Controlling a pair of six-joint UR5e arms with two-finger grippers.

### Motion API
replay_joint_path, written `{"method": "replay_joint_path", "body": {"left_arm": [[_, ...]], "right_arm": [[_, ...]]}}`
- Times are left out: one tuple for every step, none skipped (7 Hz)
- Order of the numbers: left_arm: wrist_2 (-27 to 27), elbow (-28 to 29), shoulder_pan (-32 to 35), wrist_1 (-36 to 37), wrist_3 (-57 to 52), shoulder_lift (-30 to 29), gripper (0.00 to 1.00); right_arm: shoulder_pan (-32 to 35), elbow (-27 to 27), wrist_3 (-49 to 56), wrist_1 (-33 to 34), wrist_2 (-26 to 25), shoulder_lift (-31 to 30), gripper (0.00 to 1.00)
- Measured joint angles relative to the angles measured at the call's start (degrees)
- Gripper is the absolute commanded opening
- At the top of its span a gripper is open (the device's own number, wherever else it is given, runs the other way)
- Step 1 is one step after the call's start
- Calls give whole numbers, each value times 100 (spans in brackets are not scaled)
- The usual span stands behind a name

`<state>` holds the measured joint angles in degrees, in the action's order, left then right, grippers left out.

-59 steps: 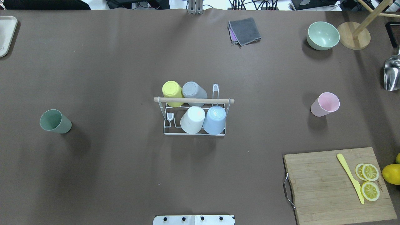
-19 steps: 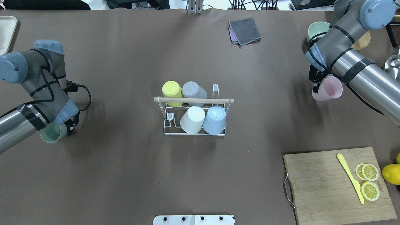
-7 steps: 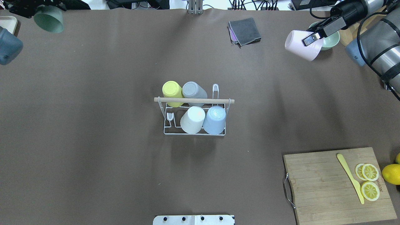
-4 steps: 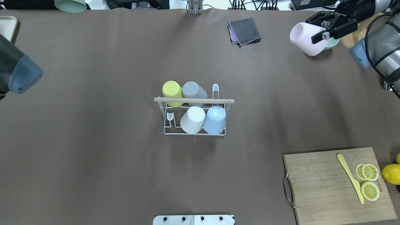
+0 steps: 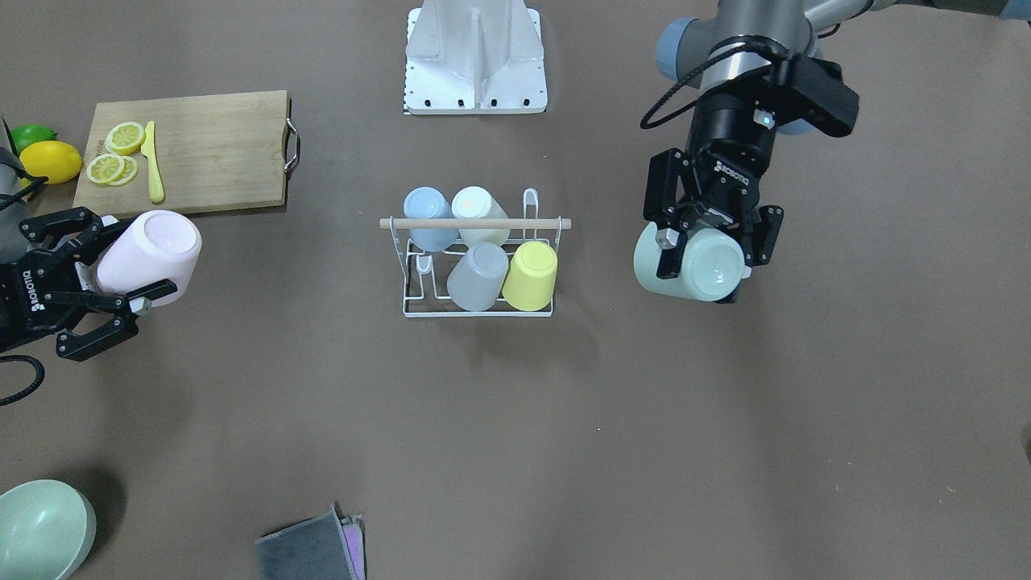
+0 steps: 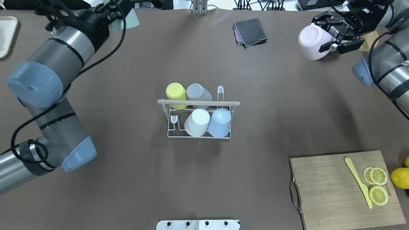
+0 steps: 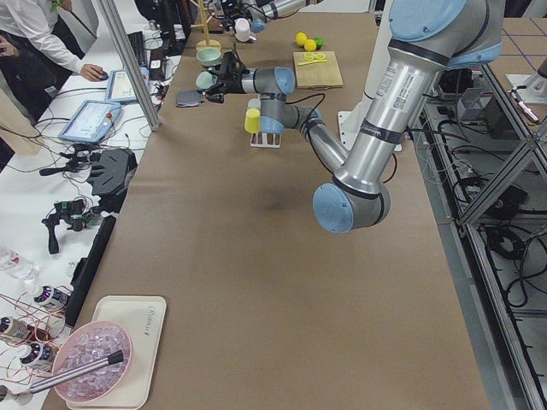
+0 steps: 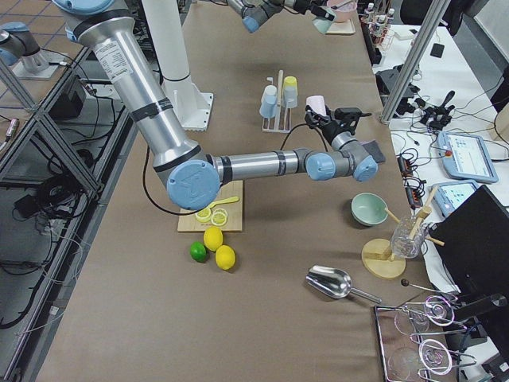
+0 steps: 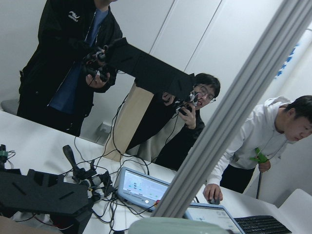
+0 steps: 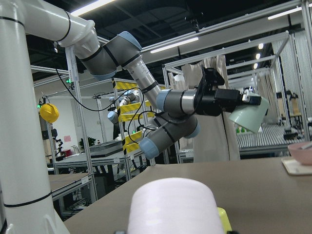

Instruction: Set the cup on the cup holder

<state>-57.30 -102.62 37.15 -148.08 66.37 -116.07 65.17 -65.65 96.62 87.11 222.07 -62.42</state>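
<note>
The white wire cup holder (image 6: 168,129) with a wooden rod handle (image 5: 475,223) stands mid-table and carries yellow, grey, white and blue cups upside down. One prong at its far right (image 6: 220,92) and one at its near left (image 6: 173,119) are bare. My left gripper (image 5: 709,258) is shut on a green cup (image 5: 693,270), tilted and held above the table, left of the rack. In the overhead view the left gripper (image 6: 126,14) is at the far edge. My right gripper (image 6: 319,35) is shut on a pink cup (image 6: 314,43), held tilted at the far right, also seen in the front view (image 5: 149,256).
A cutting board (image 6: 322,179) with lemon slices and a yellow knife (image 6: 358,182) lies at the near right, with lemons (image 6: 401,177) beside it. A green bowl (image 5: 40,528), a grey cloth (image 6: 250,32) and a wooden stand base (image 6: 367,41) are at the far side. A tray (image 6: 6,35) is far left.
My left arm has swung into view and carried the green cup to the right along the far edge. My right gripper has turned the pink cup and moved it toward the far edge.
</note>
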Motion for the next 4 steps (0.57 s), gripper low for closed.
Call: {"method": "replay_joint_path", "body": {"left_arm": [[373,-32,-349,-223,-195,-12,0],[738,-60,-759,-393,-422,-38,0],[993,-54,-1174,-536,-574,-47,0],[1288,-14,-1578,-603,-683,-40,0]], "right_arm": [[-170,95,752,-4,258,-22,35],[-331,131,1284,-1,418,1,35],[-477,144,1673,4,546,58,35],[-587,147,1927,7,697,117,35]]}}
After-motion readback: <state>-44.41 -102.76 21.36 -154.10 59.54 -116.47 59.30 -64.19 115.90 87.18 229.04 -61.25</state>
